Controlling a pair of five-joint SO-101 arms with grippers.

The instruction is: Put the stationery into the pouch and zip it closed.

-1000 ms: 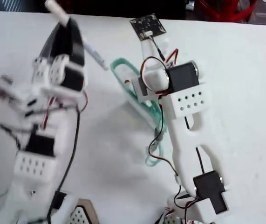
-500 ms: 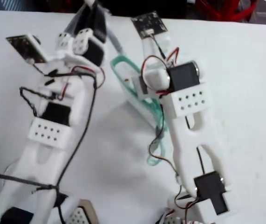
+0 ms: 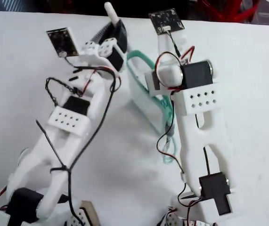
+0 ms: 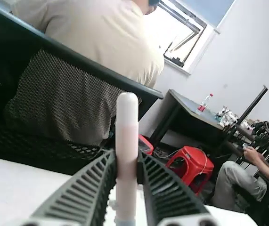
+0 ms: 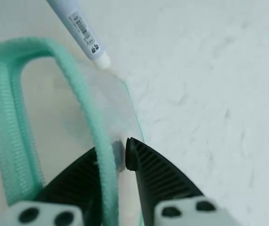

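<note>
The pouch point(image 3: 147, 104) lies on the white table point(image 3: 247, 70) between the two arms, a clear sleeve edged with a mint-green zipper band whose mouth stands open in a loop at the far end. In the right wrist view the pouch point(image 5: 2, 117) shows this loop from close by, with the clear wall spread inside it.

The right gripper point(image 5: 120, 151) is closed on the pouch's rim, its black jaws pinching the green band and the clear wall together. In the high view this gripper sits under the right arm's wrist, by the open end of the pouch.

A white pen point(image 4: 126, 132) stands upright between the ribbed jaws of the left gripper point(image 4: 125, 160), which is clamped on its barrel. From above, the pen point(image 3: 110, 8) pokes out past the left gripper point(image 3: 114, 29) near the table's far edge, just beside the pouch's open end. Its lower tip point(image 5: 80, 28) comes down at the corner of the mouth; whether it touches the clear wall cannot be told.

Beyond the table edge, a black mesh chair back point(image 4: 54, 94) stands.
</note>
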